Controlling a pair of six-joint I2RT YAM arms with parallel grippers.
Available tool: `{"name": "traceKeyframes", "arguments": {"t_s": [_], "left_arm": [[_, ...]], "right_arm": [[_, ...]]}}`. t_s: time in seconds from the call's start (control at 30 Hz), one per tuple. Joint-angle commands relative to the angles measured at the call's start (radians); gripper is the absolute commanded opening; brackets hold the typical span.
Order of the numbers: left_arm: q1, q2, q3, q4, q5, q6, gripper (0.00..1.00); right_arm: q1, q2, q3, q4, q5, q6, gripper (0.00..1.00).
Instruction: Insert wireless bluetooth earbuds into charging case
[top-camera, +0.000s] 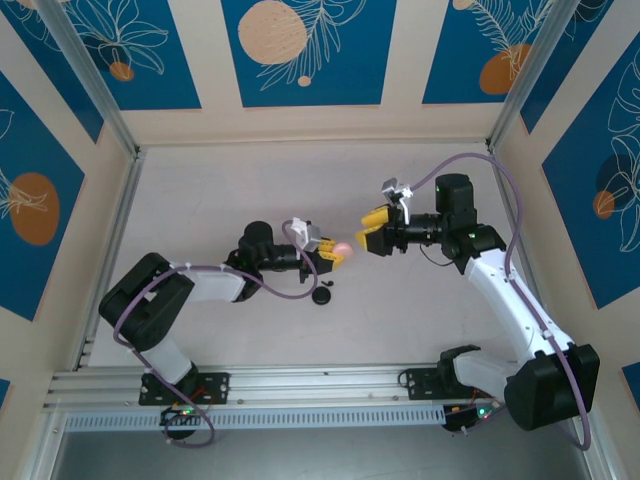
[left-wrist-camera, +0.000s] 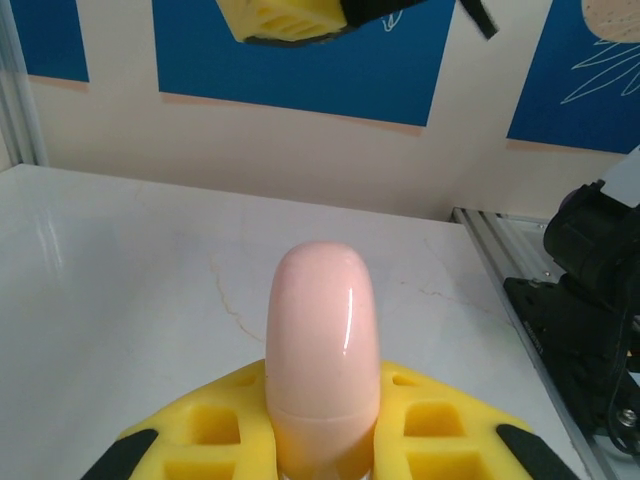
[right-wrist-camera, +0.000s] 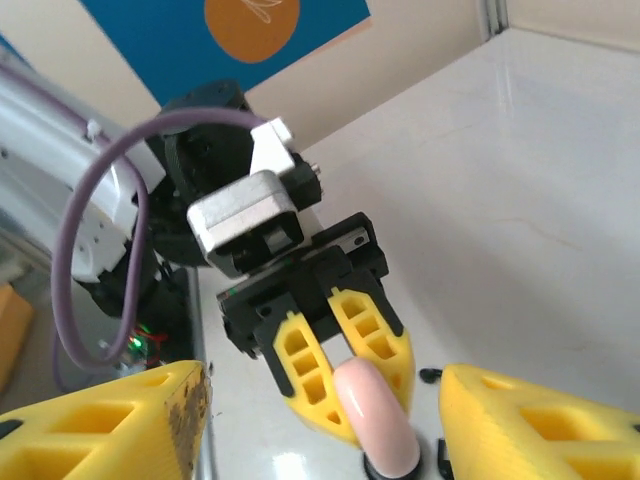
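Pink glossy capsule case (left-wrist-camera: 322, 350) | gripped by yellow honeycombed left fingers (left-wrist-camera: 470, 440)

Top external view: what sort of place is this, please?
Probably a robot test cell in a lab: a white table boxed in by blue printed panels, aluminium rails at its near edge, with the left arm and right arm bolted there.

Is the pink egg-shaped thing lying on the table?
No, the pink case is gripped between the yellow fingers of the left tool, with the table behind it.
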Motion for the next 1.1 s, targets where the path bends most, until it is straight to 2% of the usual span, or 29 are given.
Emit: {"name": "traceKeyframes", "arguments": {"t_s": [0.0,0.17,0.27,0.37,0.63,0.8,0.97,1.07], "left_arm": [[-0.009,0.006,0.020,0.068,0.048,-0.021,0.14],[-0.009,0.001,0.012,0.094,0.047,-0.021,0.14],[-0.009,0.001,0.009,0.101,0.047,-0.024,0.14],[-0.009,0.000,0.011,0.103,0.044,-0.024,0.14],[-0.009,-0.008,0.012,0.101,0.045,-0.024,0.15],[-0.009,-0.009,0.018,0.091,0.044,-0.023,0.15],[-0.008,-0.011,0.025,0.078,0.042,-0.021,0.16],[-0.005,-0.010,0.030,0.046,0.032,-0.006,0.24]], "right_arm": [[-0.002,-0.006,-0.030,-0.075,-0.064,-0.383,0.58],[0.002,0.060,0.030,-0.171,-0.049,-0.563,0.58],[0.015,0.115,0.075,-0.235,-0.048,-0.624,0.54],[0.038,0.151,0.079,-0.252,-0.051,-0.666,0.50],[0.070,0.220,0.094,-0.253,-0.030,-0.692,0.49],[0.079,0.264,0.123,-0.302,-0.038,-0.724,0.37],[0.078,0.272,0.129,-0.319,-0.017,-0.752,0.19],[0.061,0.266,0.132,-0.328,-0.016,-0.757,0.15]]}}
